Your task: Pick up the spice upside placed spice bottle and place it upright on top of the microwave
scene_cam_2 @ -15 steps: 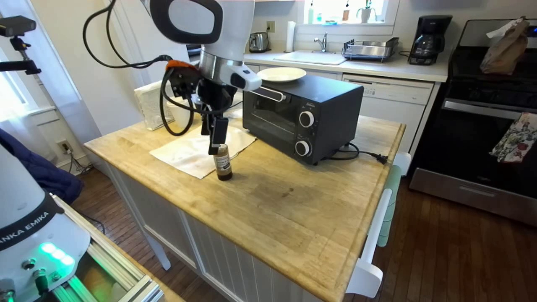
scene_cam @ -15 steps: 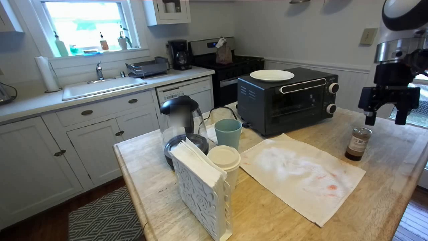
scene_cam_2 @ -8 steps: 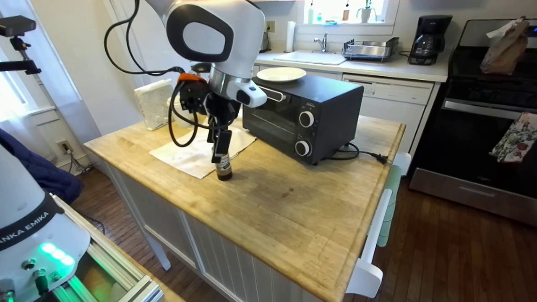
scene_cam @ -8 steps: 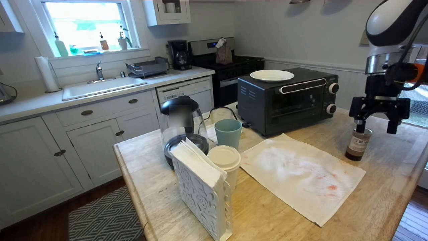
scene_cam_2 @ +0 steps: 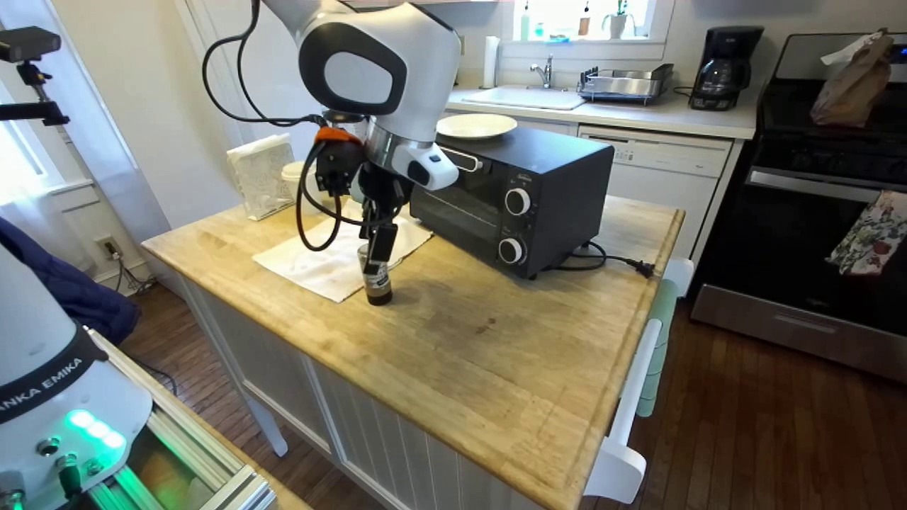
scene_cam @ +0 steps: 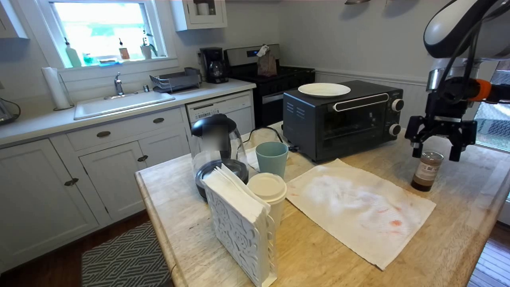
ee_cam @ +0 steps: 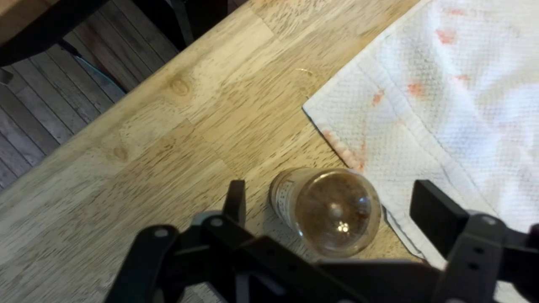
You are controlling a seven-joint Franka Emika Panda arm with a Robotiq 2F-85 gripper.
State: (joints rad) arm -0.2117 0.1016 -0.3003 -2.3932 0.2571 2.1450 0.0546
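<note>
Spice bottle [scene_cam: 427, 171], upended, near a long worktop [scene_cam_2: 496, 368] edge; end effector [scene_cam: 436, 154] spread, empty; grasping, righting, setting atop toaster oven [scene_cam: 350, 123] remain, we judge.

We see the spice bottle [scene_cam: 427, 171] standing upside down on the table [scene_cam: 458, 219], dark cap at the bottom, clear base facing up, with a pale label and brown contents. In an exterior view we find it at four o'clock from the black toaster oven [scene_cam: 343, 121], apart from it. There we see the oven's dark glass door closed, two knobs at its three o'clock side.
</note>
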